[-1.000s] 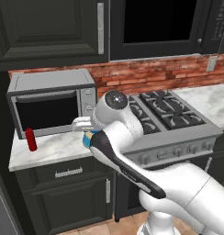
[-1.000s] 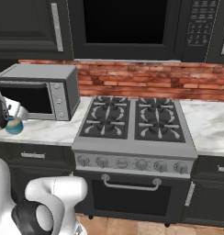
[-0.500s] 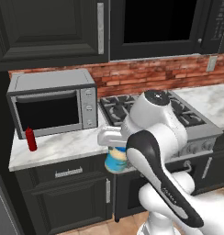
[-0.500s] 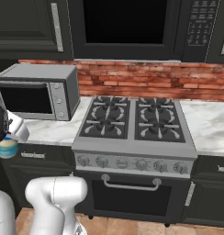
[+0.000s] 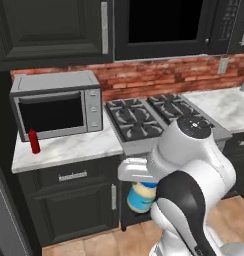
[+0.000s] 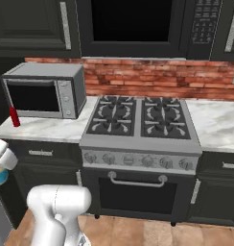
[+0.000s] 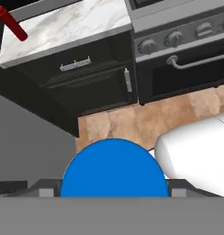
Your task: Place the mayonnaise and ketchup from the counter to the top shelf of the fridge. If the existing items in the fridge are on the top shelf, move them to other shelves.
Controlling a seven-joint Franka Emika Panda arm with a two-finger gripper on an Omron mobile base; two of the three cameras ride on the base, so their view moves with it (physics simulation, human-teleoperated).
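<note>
The gripper point(image 5: 140, 186) is clamped on the mayonnaise point(image 5: 141, 196), held low in front of the dark cabinets, off the counter point(image 5: 74, 147). Keep the jar level while swinging toward the fridge (the ketchup point(image 5: 34, 141) waits by the microwave point(image 5: 58, 106)).

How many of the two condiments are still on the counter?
1. The ketchup stands on the counter before the microwave; the mayonnaise is in the gripper, off the counter.

One mayonnaise point(image 5: 141, 197) jar, one ketchup point(image 5: 34, 141) bottle, one microwave point(image 5: 58, 104), one stove point(image 5: 155, 115)
</note>
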